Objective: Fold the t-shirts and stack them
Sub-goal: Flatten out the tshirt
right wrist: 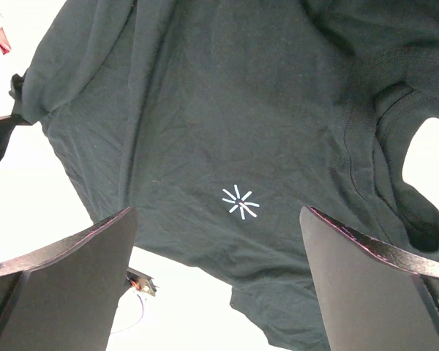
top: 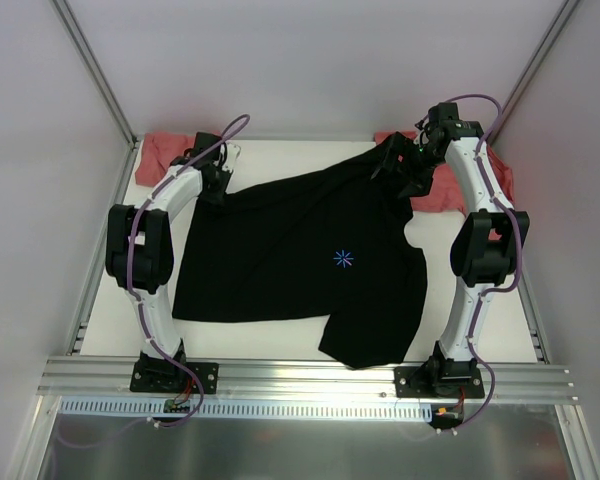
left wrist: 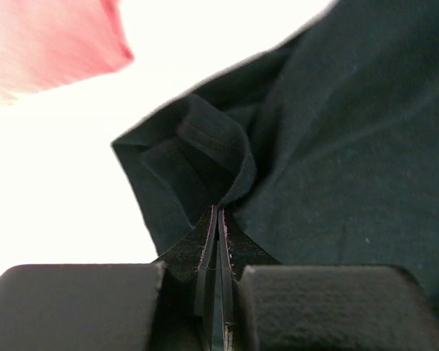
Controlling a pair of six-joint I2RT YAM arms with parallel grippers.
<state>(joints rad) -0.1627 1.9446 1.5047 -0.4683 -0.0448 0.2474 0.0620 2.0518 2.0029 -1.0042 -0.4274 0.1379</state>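
Likely step: gripping the black t-shirt [top: 290,250] for its first fold.
Top: it sprawls mid-bench [top: 110,330]; salmon-red t-shirts [top: 160,150] at the far corners. Left wrist: left end effector [left wrist: 218,213] pinched on a hemmed corner. Right wrist: right end effector [right wrist: 218,212] wide, empty, needs a matching grip.

No words or numbers can be read anywhere; the only sign is a small light-blue starburst mark [top: 343,259] printed on the chest of the black t-shirt [top: 270,240].
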